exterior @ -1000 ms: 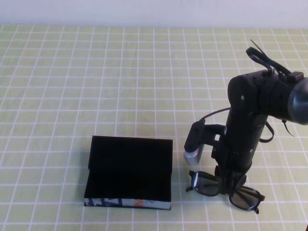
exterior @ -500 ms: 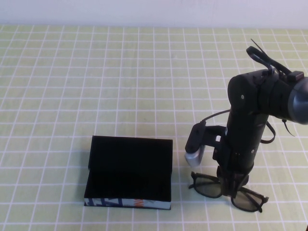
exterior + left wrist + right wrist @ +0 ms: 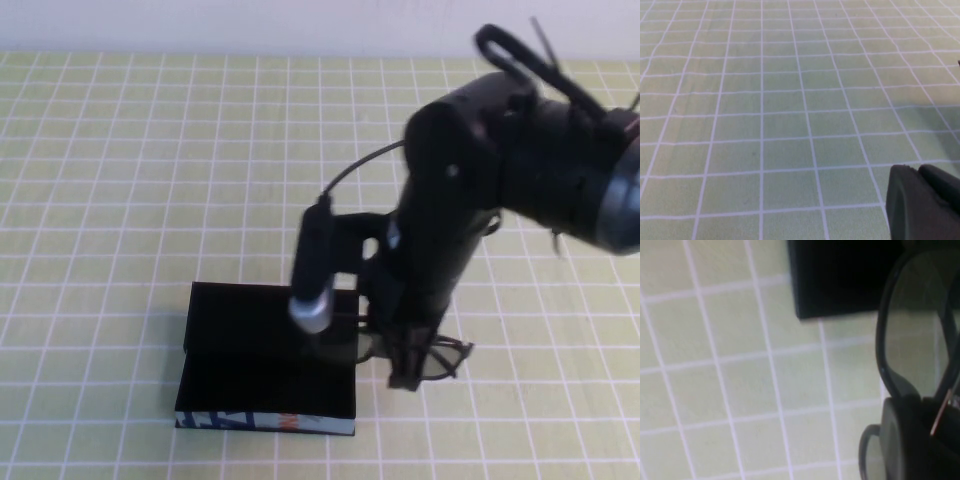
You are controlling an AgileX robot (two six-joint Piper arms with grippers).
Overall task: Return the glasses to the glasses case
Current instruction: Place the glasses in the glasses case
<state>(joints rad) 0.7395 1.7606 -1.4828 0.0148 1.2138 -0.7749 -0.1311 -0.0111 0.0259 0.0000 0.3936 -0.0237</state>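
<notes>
The black glasses (image 3: 441,361) hang off the table with my right gripper (image 3: 408,374) shut on their frame, just beyond the right end of the glasses case (image 3: 250,385). That case lies open near the front edge, its lid raised at the back and its printed strip facing forward. The right wrist view has one lens rim (image 3: 888,347) beside a corner of the case (image 3: 840,280), with my right gripper (image 3: 922,440) clamped on the frame. My left gripper (image 3: 921,202) is outside the high view; its wrist view has the two fingers pressed together over bare cloth.
A green checked cloth (image 3: 150,180) covers the whole table. The right arm's wrist camera (image 3: 313,305) hangs over the case's lid. A white wall (image 3: 250,25) runs along the table's far edge.
The right gripper closed on the glasses, lifted them off the cloth and carried them left, from well right of the case to its right end.
</notes>
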